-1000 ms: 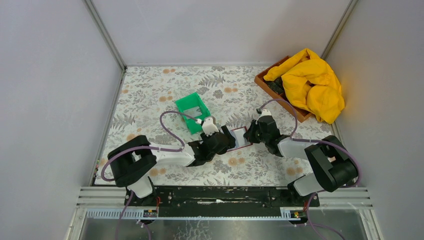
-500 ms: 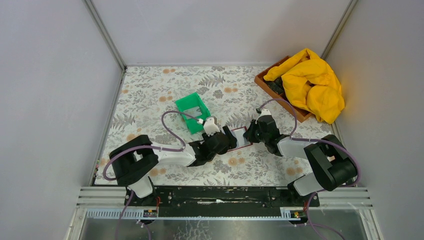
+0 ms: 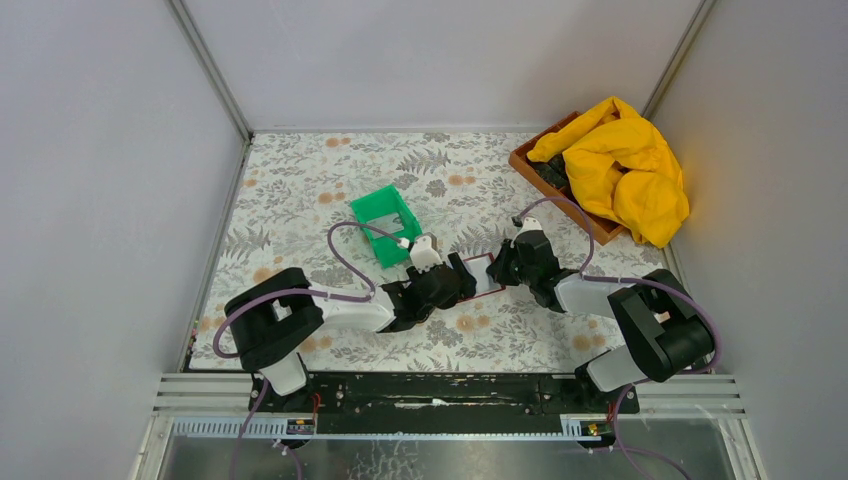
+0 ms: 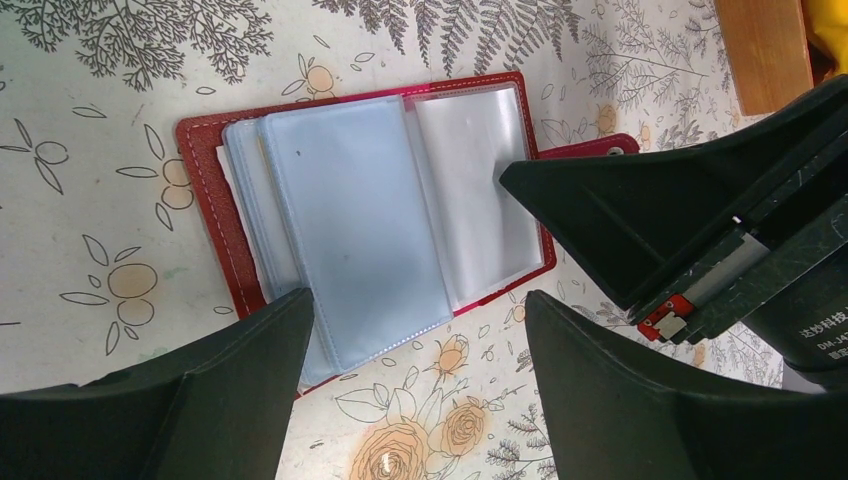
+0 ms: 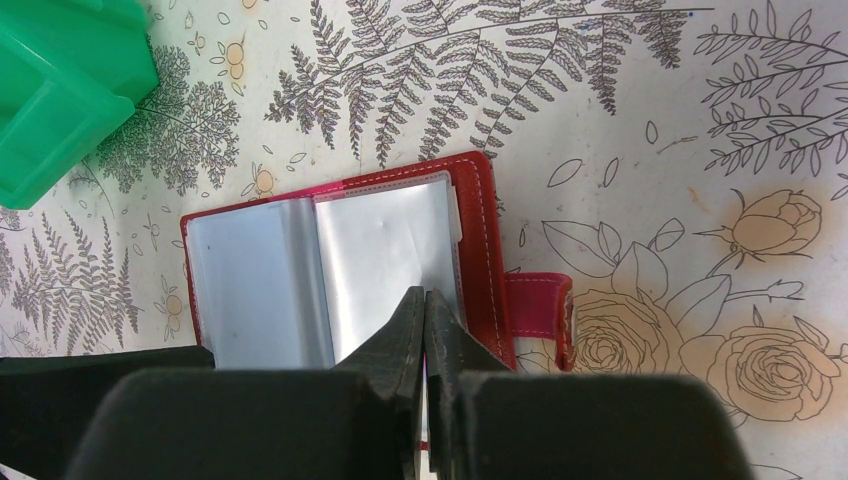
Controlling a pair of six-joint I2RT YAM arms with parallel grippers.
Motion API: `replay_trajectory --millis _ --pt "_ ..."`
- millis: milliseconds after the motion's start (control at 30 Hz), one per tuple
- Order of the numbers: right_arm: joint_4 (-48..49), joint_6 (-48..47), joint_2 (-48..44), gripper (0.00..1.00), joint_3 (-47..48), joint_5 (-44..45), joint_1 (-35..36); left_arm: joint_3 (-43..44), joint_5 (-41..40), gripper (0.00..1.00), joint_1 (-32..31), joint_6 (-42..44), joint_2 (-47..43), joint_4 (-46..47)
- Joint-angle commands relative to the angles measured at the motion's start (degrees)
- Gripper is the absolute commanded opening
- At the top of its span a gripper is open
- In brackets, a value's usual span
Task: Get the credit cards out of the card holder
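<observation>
Card holder unfolded; left gripper splayed over edge.

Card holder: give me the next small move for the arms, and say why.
Probably lower the left gripper and pinch the free edge of the top sleeve to turn it. Its jaws stand open just over that edge, the card holder lies open on the table, and the shut right gripper seems to pin the other page. No card is plainly showing yet.

My fingers are matt black plastic; the holder looks grained red leather, stitched; its sleeves smooth, glossy, milky plastic.
</observation>
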Motion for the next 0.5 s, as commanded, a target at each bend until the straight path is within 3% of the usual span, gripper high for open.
replay_trajectory --millis 0,467 --pt "-2.72 -1.04 0.79 0.00 0.70 0.75 0.07 1.40 -0.74 0.85 -0.30 -0.75 0.56 -0.10" --pt "-2.89 -1.19 1.35 0.00 0.92 0.55 0.07 5.27 2.50 0.86 -0.25 0.21 4.24 4.01"
